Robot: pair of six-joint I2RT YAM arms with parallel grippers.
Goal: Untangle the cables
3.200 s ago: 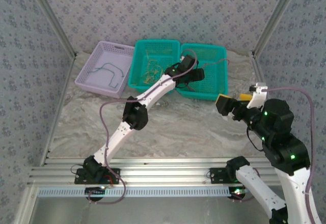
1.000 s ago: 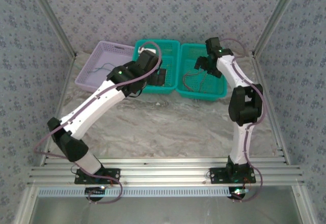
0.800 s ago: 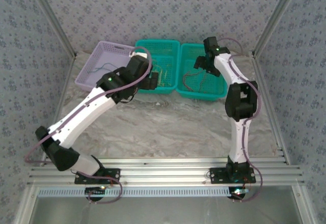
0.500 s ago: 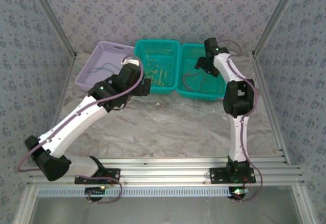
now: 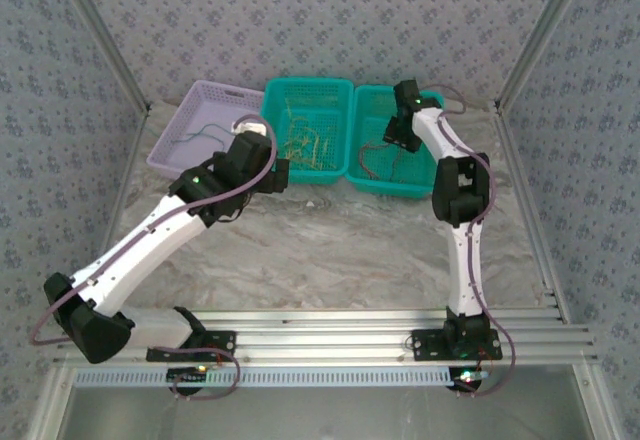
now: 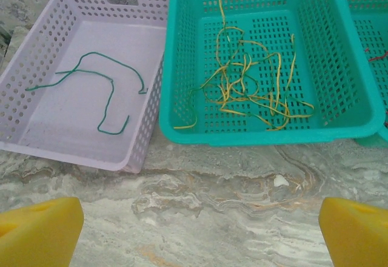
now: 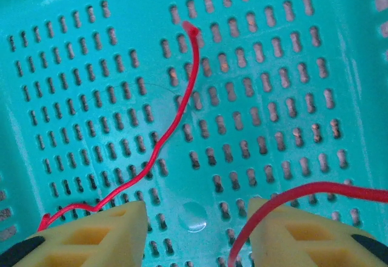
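Observation:
A tangle of yellow and green cables (image 6: 248,91) lies in the middle teal basket (image 6: 182,67), seen from above as a tangle of cables (image 5: 305,145). Two green cables lie in the lilac basket (image 6: 36,54). My left gripper (image 6: 197,236) hovers open over the marble just in front of these baskets, its yellow fingertips (image 6: 36,230) far apart. My right gripper (image 7: 197,236) is low inside the right teal basket (image 5: 432,175), jaws partly apart. A red cable (image 7: 176,115) runs past its left finger, and a second red cable (image 7: 303,194) crosses its right finger (image 7: 303,236).
The three baskets stand side by side at the back of the marble table (image 5: 330,250). The left arm's elbow (image 5: 80,320) hangs out low at the near left. Metal frame posts (image 5: 105,40) rise at both back corners.
The left arm has drawn back from the right basket toward the near left. The right gripper has sunk into the right basket and its jaws have narrowed.

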